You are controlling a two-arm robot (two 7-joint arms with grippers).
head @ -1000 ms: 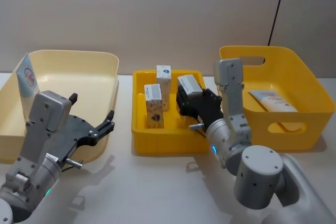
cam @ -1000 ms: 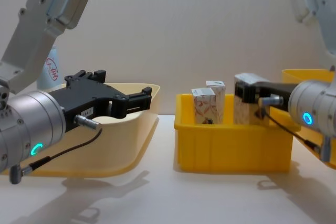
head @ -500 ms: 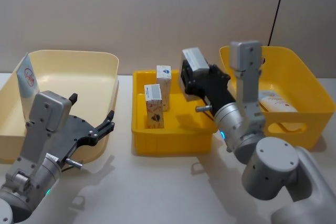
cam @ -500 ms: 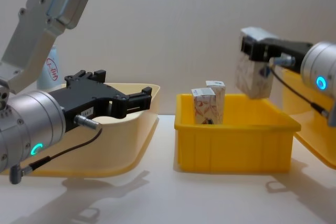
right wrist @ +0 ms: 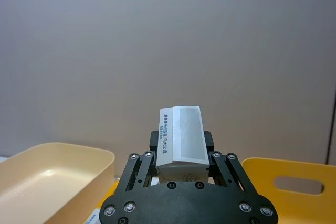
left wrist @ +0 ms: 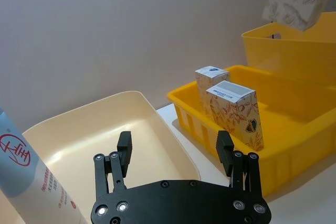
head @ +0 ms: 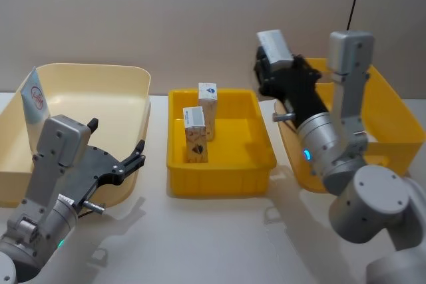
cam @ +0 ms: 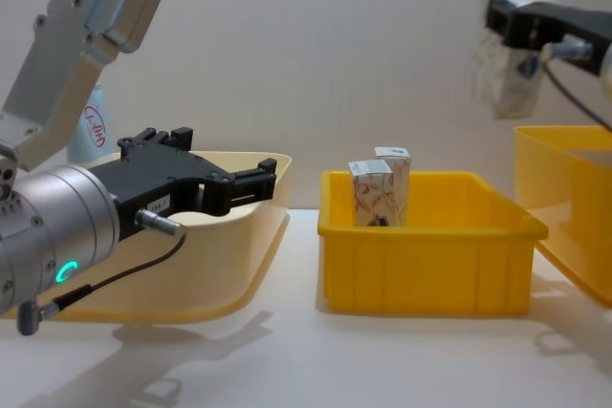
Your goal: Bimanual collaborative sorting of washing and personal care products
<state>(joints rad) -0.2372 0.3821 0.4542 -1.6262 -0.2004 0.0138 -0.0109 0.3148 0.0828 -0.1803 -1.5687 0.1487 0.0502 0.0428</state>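
My right gripper (head: 271,64) is shut on a small white carton (head: 274,44) with reddish-brown leaf print, held high over the near-left edge of the deep yellow bin (head: 394,101). The chest view has that carton (cam: 507,74) hanging well above the bin's rim. In the right wrist view the carton (right wrist: 181,137) sits between the fingers. Two more cartons (head: 207,101) (head: 194,136) stand upright in the middle yellow tray (head: 219,181). A pale tube (head: 34,101) with a red logo leans in the cream bin (head: 100,71). My left gripper (head: 136,154) hovers open beside the cream bin's right wall.
The three containers stand in a row on the white table: cream bin (cam: 239,265) left, yellow tray (cam: 421,265) middle, deep yellow bin (cam: 564,169) right. A beige wall lies close behind them. Bare tabletop runs in front of the containers.
The right gripper has lifted its carton out of the middle tray, up and to the right, toward the deep yellow bin. The left arm has stayed still.
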